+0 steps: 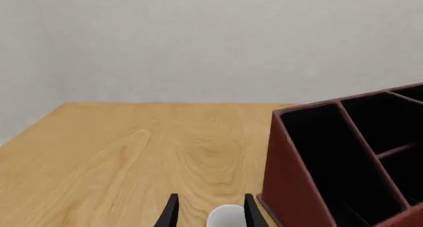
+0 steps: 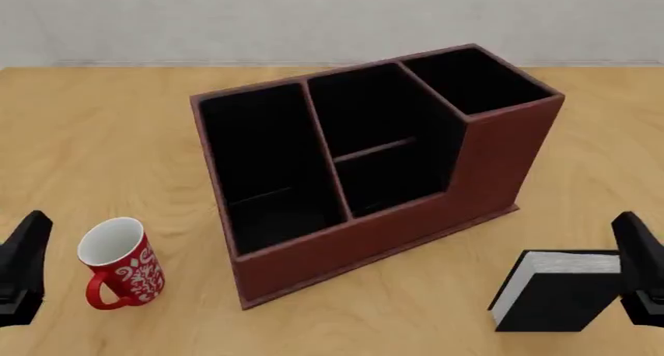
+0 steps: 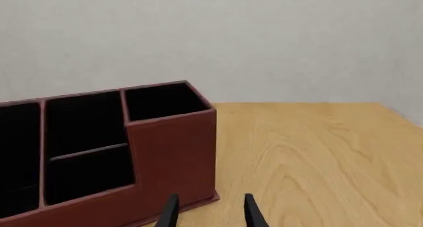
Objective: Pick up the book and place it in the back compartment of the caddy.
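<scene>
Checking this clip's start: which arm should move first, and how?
Probably the right gripper: lower it over the book, which stands upright on the table beside it, ungrasped. Its fingers look open; the caddy lies ahead.

A bare simulated test scene, closer to a lab bench than a home or office: a light wood-grain tabletop runs back to a plain, featureless grey-white wall. Surfaces are flat and evenly lit, like a render. On the tabletop stand desk goods only: a red-brown caddy, a red mug and a black book.
</scene>
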You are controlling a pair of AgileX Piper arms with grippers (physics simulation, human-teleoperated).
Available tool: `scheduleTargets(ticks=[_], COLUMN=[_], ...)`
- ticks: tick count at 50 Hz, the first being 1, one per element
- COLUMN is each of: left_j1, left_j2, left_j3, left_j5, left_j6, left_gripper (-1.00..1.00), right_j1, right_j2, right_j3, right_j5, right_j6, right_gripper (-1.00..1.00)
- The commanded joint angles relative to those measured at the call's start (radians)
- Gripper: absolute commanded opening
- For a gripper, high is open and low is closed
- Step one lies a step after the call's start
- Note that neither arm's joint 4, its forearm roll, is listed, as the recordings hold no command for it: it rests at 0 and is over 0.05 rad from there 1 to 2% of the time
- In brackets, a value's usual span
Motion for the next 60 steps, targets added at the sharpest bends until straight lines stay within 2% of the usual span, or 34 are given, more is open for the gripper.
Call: scheduleTargets(ticks=[1, 3, 4, 7, 11, 14, 18, 21, 23, 24, 25, 27, 28, 30, 31, 33, 34, 36, 37, 38, 40, 44, 47, 48, 49, 51, 53, 56, 58, 60], left_j1=[-0.051, -0.089, -0.087, -0.115, -0.151, -0.207, -0.209, -0.231, -0.277, -0.296, -0.291, -0.339, -0.352, -0.360, -0.428, -0.441, -0.497, -0.484, -0.541, -0.541, -0.568, -0.618, -0.660, -0.654, -0.678, -0.751, -0.817, -0.849, -0.886, -0.905], left_j2=[0.031, 0.031, 0.032, 0.026, 0.035, 0.052, 0.056, 0.073, 0.087, 0.092, 0.094, 0.111, 0.119, 0.127, 0.147, 0.159, 0.182, 0.174, 0.184, 0.184, 0.197, 0.235, 0.272, 0.281, 0.295, 0.339, 0.395, 0.426, 0.469, 0.491], left_j3=[-0.031, -0.037, -0.047, -0.078, -0.113, -0.121, -0.171, -0.210, -0.227, -0.237, -0.243, -0.260, -0.282, -0.295, -0.332, -0.342, -0.372, -0.380, -0.401, -0.401, -0.410, -0.447, -0.472, -0.496, -0.515, -0.544, -0.585, -0.614, -0.645, -0.665], left_j5=[0.002, 0.002, 0.007, 0.024, 0.025, 0.014, 0.041, 0.054, 0.054, 0.058, 0.061, 0.058, 0.067, 0.071, 0.084, 0.088, 0.100, 0.109, 0.118, 0.118, 0.123, 0.131, 0.125, 0.134, 0.135, 0.135, 0.140, 0.141, 0.139, 0.133], left_j6=[0.000, 0.046, 0.018, 0.032, 0.022, 0.045, 0.024, -0.001, 0.027, -0.018, -0.031, 0.022, 0.021, 0.011, 0.028, 0.027, 0.031, 0.049, 0.015, 0.015, 0.049, 0.050, 0.055, 0.027, 0.003, 0.023, 0.032, 0.045, 0.051, 0.046], left_gripper=[1.00, 1.00, 1.00, 1.00, 1.00, 1.00, 1.00, 1.00, 1.00, 1.00, 1.00, 1.00, 1.00, 1.00, 1.00, 1.00, 1.00, 1.00, 1.00, 1.00, 1.00, 1.00, 1.00, 1.00, 1.00, 1.00, 1.00, 1.00, 1.00, 1.00], right_j1=[0.006, 0.003, 0.002, 0.007, 0.002, 0.007, 0.003, 0.006, 0.005, 0.003, 0.002, 0.004, 0.006, 0.006, 0.003, 0.002, 0.004, 0.006, 0.005, 0.005, 0.003, 0.006, 0.003, 0.003, 0.004, 0.006, 0.004, 0.003, 0.005, 0.005], right_j2=[-0.001, 0.012, 0.012, -0.002, 0.016, -0.001, 0.021, -0.001, 0.004, 0.029, 0.042, 0.018, 0.003, 0.002, 0.028, 0.042, 0.020, 0.003, 0.009, 0.009, 0.040, 0.005, 0.029, 0.027, 0.017, 0.002, 0.012, 0.027, 0.002, 0.002], right_j3=[-0.004, -0.003, -0.003, -0.005, -0.002, -0.002, -0.001, -0.003, -0.001, 0.001, 0.001, -0.001, -0.001, -0.002, 0.000, 0.001, 0.000, -0.001, 0.000, 0.000, 0.001, -0.002, 0.000, -0.001, -0.002, -0.003, -0.002, -0.001, -0.003, -0.002], right_j5=[-0.003, 0.003, 0.003, -0.005, 0.000, -0.008, -0.009, -0.008, -0.009, -0.021, -0.029, -0.016, -0.011, -0.011, -0.021, -0.030, -0.020, -0.011, -0.013, -0.013, -0.029, -0.011, -0.020, -0.017, -0.012, -0.007, -0.007, -0.019, -0.006, -0.005], right_j6=[-0.017, 0.019, 0.020, -0.025, 0.023, -0.023, 0.018, -0.023, -0.013, 0.012, 0.019, 0.000, -0.021, -0.022, 0.011, 0.018, -0.003, -0.019, -0.011, -0.011, 0.016, -0.017, 0.013, 0.013, 0.003, -0.016, 0.003, 0.011, -0.013, -0.011], right_gripper=[1.00, 1.00, 1.00, 1.00, 1.00, 1.00, 1.00, 1.00, 1.00, 1.00, 1.00, 1.00, 1.00, 1.00, 1.00, 1.00, 1.00, 1.00, 1.00, 1.00, 1.00, 1.00, 1.00, 1.00, 1.00, 1.00, 1.00, 1.00, 1.00, 1.00])
